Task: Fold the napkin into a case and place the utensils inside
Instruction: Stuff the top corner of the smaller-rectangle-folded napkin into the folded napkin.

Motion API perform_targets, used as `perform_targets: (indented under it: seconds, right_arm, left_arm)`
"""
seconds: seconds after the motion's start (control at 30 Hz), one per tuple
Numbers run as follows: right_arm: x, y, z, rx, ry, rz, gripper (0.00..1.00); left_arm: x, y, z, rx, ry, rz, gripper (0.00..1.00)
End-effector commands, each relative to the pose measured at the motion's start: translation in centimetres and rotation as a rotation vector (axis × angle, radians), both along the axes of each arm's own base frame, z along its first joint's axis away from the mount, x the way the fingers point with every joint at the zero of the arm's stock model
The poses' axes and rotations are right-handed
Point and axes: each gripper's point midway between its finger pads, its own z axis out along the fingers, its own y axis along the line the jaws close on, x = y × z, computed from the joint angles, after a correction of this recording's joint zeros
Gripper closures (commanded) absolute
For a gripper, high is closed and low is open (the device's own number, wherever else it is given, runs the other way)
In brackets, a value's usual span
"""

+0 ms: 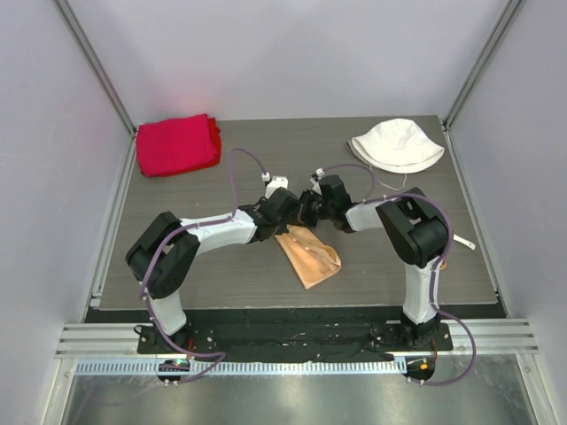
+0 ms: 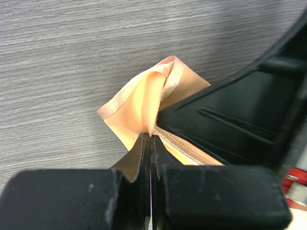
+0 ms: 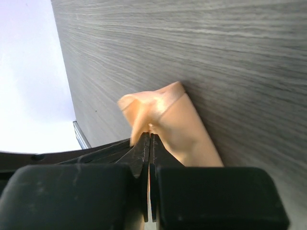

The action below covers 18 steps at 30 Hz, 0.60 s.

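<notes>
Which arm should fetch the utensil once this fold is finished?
Right. The utensil lies beside the right arm, well away from the left arm. The left gripper and right gripper are both shut on the napkin.

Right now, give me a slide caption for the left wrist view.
Left end effector shut on a bunched edge of the peach satin napkin over the gray table.

The napkin (image 1: 310, 257) is shiny peach-tan with a paler hemmed border. The tabletop (image 1: 221, 274) is grey with fine wood-grain streaks. The cloth (image 1: 177, 144) at its far left corner is bright red, the bucket hat (image 1: 396, 144) at its far right corner plain white. The left gripper (image 2: 151, 139) and right gripper (image 3: 149, 136) are matte black
</notes>
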Motion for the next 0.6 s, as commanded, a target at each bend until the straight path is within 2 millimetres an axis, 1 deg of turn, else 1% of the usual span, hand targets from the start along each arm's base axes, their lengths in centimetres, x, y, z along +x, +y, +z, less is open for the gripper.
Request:
perform_targets:
  seconds: [0.0, 0.07, 0.27, 0.4, 0.43, 0.47, 0.57]
  right_arm:
    - [1.0, -0.9, 4.1, 0.004, -0.097, 0.012, 0.99]
    - [1.1, -1.3, 4.5, -0.006, -0.11, 0.008, 0.99]
    - [0.5, -2.1, 2.7, -0.068, -0.088, 0.022, 0.99]
    - [-0.1, -2.0, 1.5, -0.087, -0.076, 0.038, 0.99]
    - [-0.3, -1.8, 1.3, -0.091, -0.077, 0.045, 0.99]
    - [-0.6, -1.8, 0.5, -0.097, -0.06, 0.049, 0.99]
    - [-1.1, -1.1, -0.2, -0.096, -0.047, 0.062, 0.99]
  left_arm:
    - [1.0, -1.0, 2.4, -0.08, -0.059, 0.008, 1.0]
    - [1.0, -1.1, 2.2, -0.079, -0.053, 0.005, 1.0]
    - [1.0, -1.2, 2.4, -0.085, -0.057, 0.004, 1.0]
    - [0.9, -1.4, 2.2, -0.09, -0.05, -0.005, 1.0]
    - [0.9, -1.5, 2.2, -0.094, -0.049, -0.006, 1.0]
    - [0.9, -1.5, 2.2, -0.095, -0.047, -0.008, 1.0]
    - [0.9, -1.7, 2.1, -0.1, -0.044, -0.013, 1.0]
